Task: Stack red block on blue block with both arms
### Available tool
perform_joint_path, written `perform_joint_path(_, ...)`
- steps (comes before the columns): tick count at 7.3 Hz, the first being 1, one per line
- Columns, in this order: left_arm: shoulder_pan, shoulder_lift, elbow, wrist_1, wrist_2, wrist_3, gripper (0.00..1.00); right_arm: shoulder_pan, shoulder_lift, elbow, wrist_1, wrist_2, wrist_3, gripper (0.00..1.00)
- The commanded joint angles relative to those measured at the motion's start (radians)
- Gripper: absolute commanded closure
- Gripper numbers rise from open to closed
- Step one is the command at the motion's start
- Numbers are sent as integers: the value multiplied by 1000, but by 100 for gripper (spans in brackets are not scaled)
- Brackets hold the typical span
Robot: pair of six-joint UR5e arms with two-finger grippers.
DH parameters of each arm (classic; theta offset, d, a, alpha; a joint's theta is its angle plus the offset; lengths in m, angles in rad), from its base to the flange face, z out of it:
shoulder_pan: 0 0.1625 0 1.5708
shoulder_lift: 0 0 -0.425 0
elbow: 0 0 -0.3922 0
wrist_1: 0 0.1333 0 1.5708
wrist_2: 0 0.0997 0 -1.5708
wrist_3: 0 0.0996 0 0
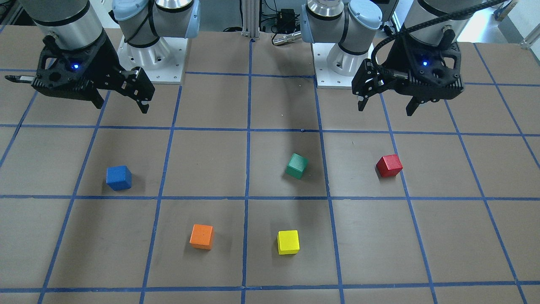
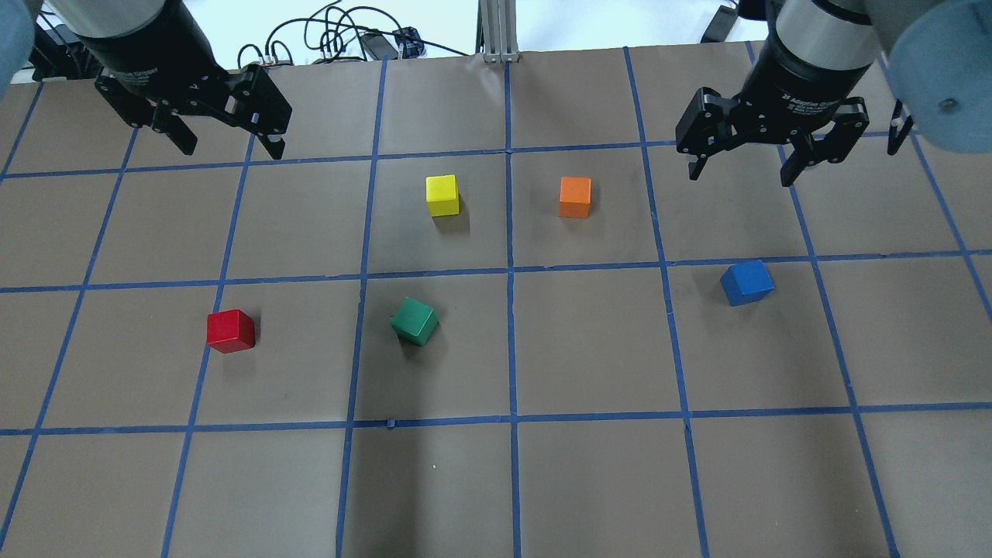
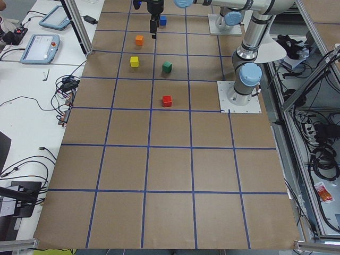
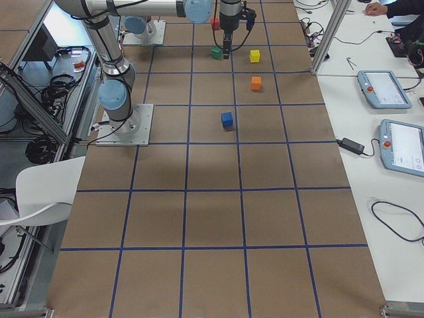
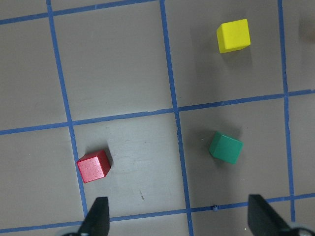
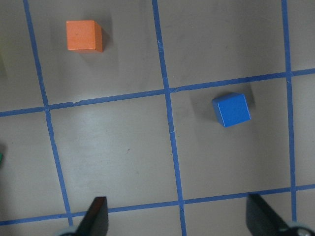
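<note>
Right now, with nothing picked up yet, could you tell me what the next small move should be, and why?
Probably bring the open left pincer over the red block and lower it around it. That block lies free on the left arm's side; the blue block lies apart, on the side of the right pincer. Both pincers hang open and empty.

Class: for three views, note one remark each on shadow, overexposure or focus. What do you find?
Front-facing view: a soft dark shadow band runs down the table past the green block. Overhead view: the background is blown out white, and the right arm's joint cap is blurred. Left wrist view: the red block is sharp; the left gripper has soft fingertips.
</note>
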Motion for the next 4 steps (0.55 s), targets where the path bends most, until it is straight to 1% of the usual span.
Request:
perform_joint_path(1, 0, 3, 1, -4, -13, -34, 0, -1, -3, -3, 1, 6, 3, 0)
perform_joint_path(4, -2, 4, -2, -3, -8, -35, 0, 1, -6, -3, 7, 10, 3, 0)
